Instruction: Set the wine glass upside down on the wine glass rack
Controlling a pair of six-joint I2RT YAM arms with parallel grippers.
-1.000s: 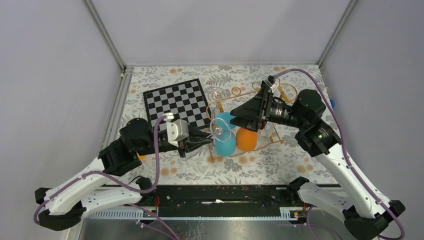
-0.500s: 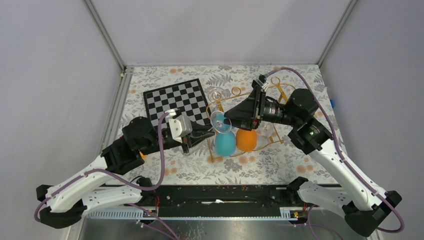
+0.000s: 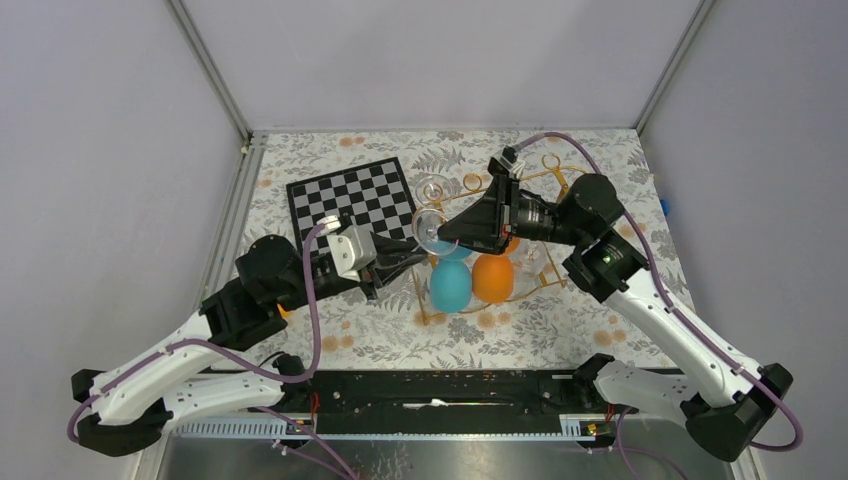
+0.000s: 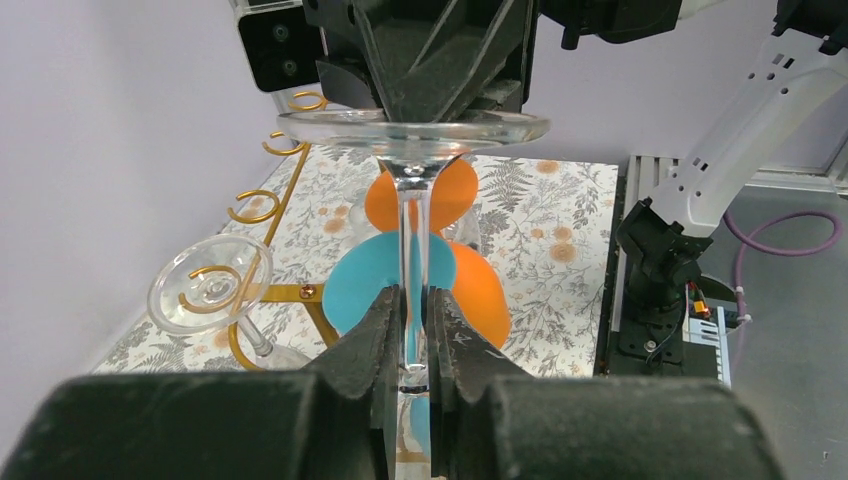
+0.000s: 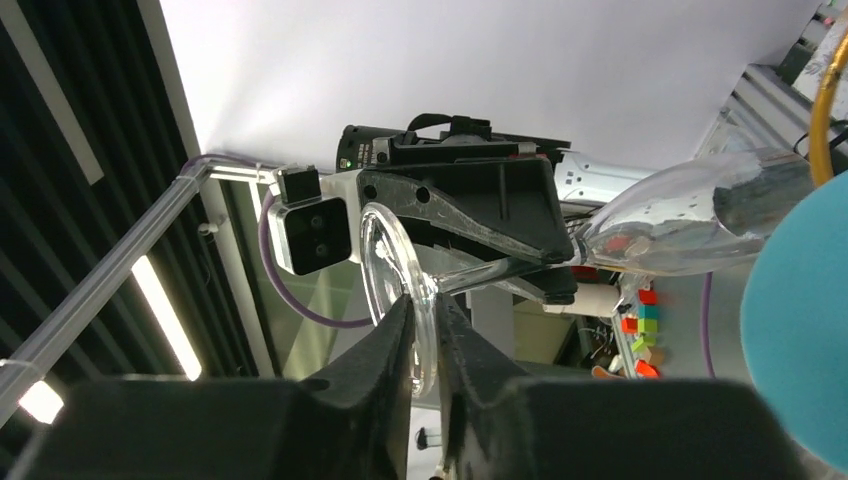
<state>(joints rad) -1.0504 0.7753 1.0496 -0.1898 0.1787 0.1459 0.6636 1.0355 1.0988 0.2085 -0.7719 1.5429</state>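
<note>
Left gripper (image 3: 408,260) reaches in from the near left, in front of the chessboard (image 3: 350,205), and is clamped tight on the stem of the wine glass (image 4: 412,130); in the left wrist view both fingers (image 4: 375,330) press the stem from either side. The wine glass is off the table (image 3: 520,330), held in the air between the two grippers at the near-left part of the wine glass rack (image 4: 275,293), tilted, with its round foot turned toward the right gripper and its bowl (image 5: 690,225) on the left gripper's side. It is not on the rack's rails. A second clear glass (image 4: 210,285) hangs by its foot at a curled loop end on the rack's left side. A blue rounded object (image 3: 450,285) lies just below the held glass, with an orange rounded object (image 3: 492,278) touching it on the right; both stand at the rack's near side. Right gripper (image 3: 440,235) comes in from the right over the rack, and in the right wrist view its fingers (image 5: 395,340) stand closed on either face of the foot's rim, grasping it.
</note>
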